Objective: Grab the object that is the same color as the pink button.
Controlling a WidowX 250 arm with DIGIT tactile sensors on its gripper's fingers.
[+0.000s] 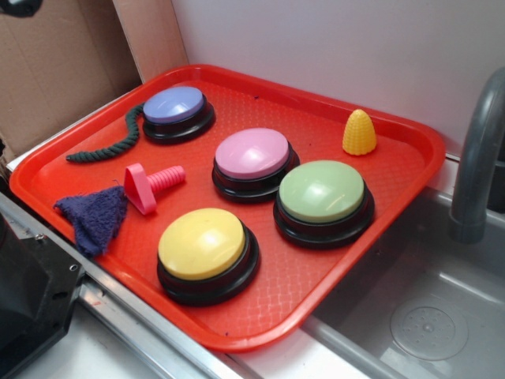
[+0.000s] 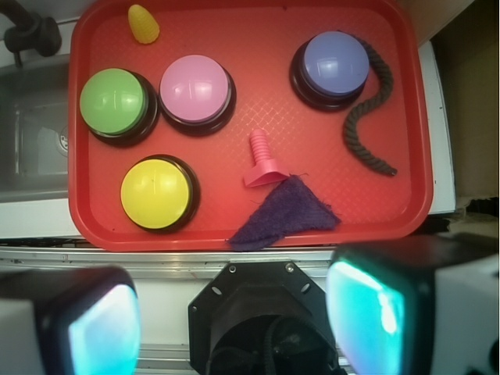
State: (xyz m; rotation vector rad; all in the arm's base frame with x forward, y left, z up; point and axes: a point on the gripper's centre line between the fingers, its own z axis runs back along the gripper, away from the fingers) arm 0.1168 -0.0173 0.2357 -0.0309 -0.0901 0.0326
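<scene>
One pink bolt (image 1: 152, 185) with triangular head and ridged shaft lies beyond the spread, empty jaws (image 2: 234, 320).

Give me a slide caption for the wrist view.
Open jaws above red plastic tray; small pink plastic bolt lies beside dark blue cloth scrap, near round pink dome button.

We see a red tray (image 1: 410, 150) holding four dome buttons: purple-blue (image 1: 174, 105) at the back, pink in the middle, green (image 1: 322, 190) and yellow (image 1: 202, 242) nearer the front. A dark green rope (image 1: 110, 146) curls beside the purple-blue one. A yellow corn-shaped cone (image 1: 359, 132) stands apart. A dark blue cloth scrap (image 1: 95, 216) lies at the tray's edge. A metal sink (image 1: 426, 308) adjoins.
</scene>
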